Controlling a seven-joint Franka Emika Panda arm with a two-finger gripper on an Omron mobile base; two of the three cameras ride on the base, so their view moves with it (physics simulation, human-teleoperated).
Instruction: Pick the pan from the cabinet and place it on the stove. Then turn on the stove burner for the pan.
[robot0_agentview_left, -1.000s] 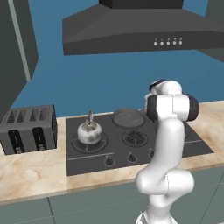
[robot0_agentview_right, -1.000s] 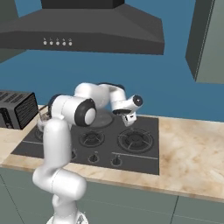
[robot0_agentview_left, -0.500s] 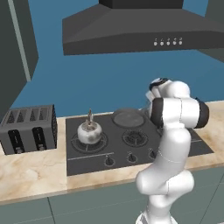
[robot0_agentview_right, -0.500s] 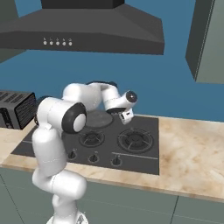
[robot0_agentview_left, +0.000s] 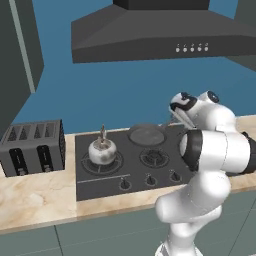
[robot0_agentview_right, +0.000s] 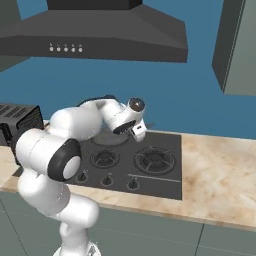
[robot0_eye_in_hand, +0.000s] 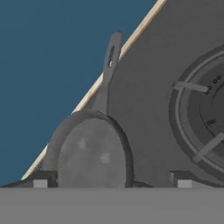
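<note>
We look over a kitchen wall painted deep blue, with a pale marbled counter (robot0_agentview_left: 35, 200) running below it and a broad dark range hood (robot0_agentview_left: 165, 37) hanging overhead. A grey-green wall cabinet (robot0_agentview_right: 240, 47) stands at the upper right of the right base view, its door shut as far as we can tell. Set into the counter is the stove (robot0_agentview_left: 135, 165), a flat black cooktop with ringed burners and a row of small knobs along its front edge. At the counter's left end, well apart from the burners, we see a dark toaster (robot0_agentview_left: 32, 147).

The pan (robot0_agentview_left: 146, 134) lies flat on the stove's rear burner, close to the wall; in the hand view its round grey bowl (robot0_eye_in_hand: 92, 153) sits near the lower edge and its long thin handle runs away toward the counter strip along the wall. A shiny silver kettle (robot0_agentview_left: 102, 150) stands upright on the front left burner, beside the pan and apart from it.

The gripper (robot0_agentview_right: 138, 130) hangs just above the stove, to the right of the pan. In the hand view we find its two fingertips (robot0_eye_in_hand: 40, 183) spread wide, with the pan's bowl seen between them; they clamp nothing.
</note>
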